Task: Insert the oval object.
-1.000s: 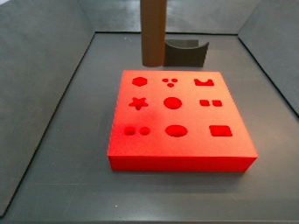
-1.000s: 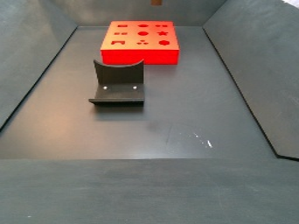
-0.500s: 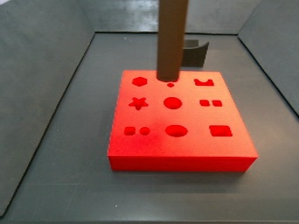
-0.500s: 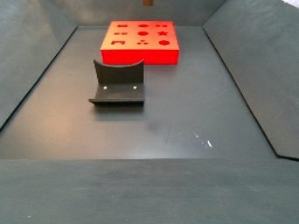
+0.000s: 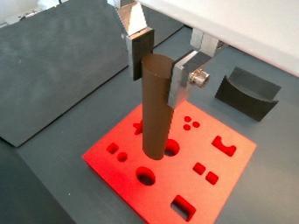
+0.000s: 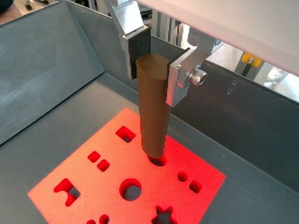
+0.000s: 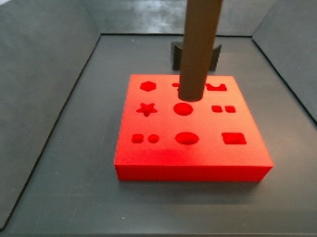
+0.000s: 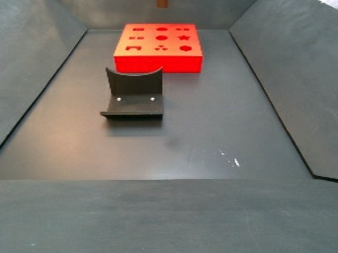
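Note:
The oval object is a tall brown peg. It hangs upright over the front half of the red block, its lower end well above the block's top. My gripper is shut on the peg's upper end, which sits between the silver fingers in both wrist views. The peg points down at the block, which has several shaped holes. The oval hole lies in the block's front row, nearer the camera than the peg's end. The gripper itself is out of both side views.
The dark fixture stands behind the red block, partly hidden by the peg; it also shows in a side view and a wrist view. Grey walls enclose the dark floor. The block sits near the front wall.
The peg has moved forward and to the right, and now hangs high over the block's front half. The block and fixture have not moved.

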